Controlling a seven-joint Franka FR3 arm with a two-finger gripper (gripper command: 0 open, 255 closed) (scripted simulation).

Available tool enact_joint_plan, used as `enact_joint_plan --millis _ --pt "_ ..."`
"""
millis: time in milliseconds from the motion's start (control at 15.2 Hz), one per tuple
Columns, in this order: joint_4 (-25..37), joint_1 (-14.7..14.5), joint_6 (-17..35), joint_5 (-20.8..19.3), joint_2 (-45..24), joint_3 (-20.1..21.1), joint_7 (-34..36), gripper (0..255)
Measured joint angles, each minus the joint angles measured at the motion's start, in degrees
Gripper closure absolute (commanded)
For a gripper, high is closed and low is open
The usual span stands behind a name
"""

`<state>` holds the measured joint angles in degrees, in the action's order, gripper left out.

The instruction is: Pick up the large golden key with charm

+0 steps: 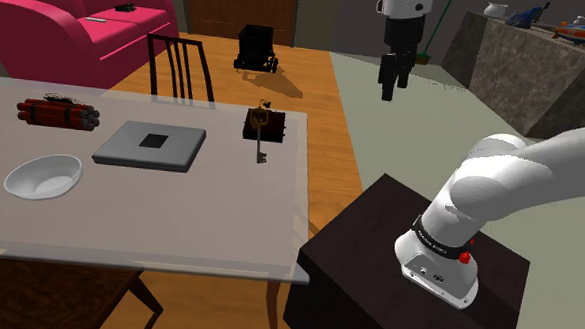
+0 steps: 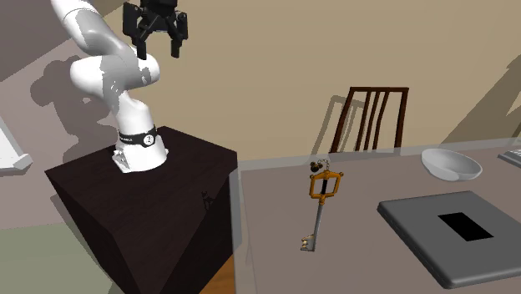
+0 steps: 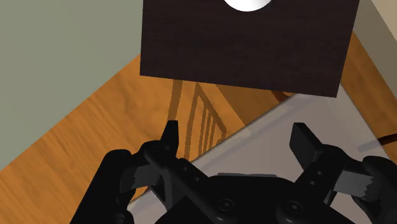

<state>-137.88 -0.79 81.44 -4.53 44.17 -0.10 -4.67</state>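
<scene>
Golden key point(image 2: 319, 215) with its charm lies flat on the table point(image 2: 351, 267), by the edge near the stand point(image 2: 142, 209), untouched. End effector point(image 2: 159, 50) hangs high, well apart, fingers spread and empty, so the whole pickup's left to do.

We see a white rounded arm point(image 1: 500, 181) with a black band point(image 1: 440, 239) and a small red button point(image 1: 464, 258) near its base, and a black gripper point(image 2: 159, 48).

shoulder: high behind stand point(image 1: 378, 242), facing down across table point(image 1: 228, 221) toward sofa point(image 1: 95, 27) | second exterior: close over tabletop, facing stand | wrist: above gripper point(image 3: 236, 130), facing down | shared: stand, tabletop's stand-side corner
</scene>
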Motion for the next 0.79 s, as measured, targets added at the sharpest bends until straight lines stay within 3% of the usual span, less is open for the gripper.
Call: enact_joint_plan --millis 264,792 --pt "1.17 -0.32 3.4 -0.24 -4.65 -0.35 -0.93 0" --pt "9.59 -1.5 12.72 -0.6 -22.49 -1.12 -4.45 0"
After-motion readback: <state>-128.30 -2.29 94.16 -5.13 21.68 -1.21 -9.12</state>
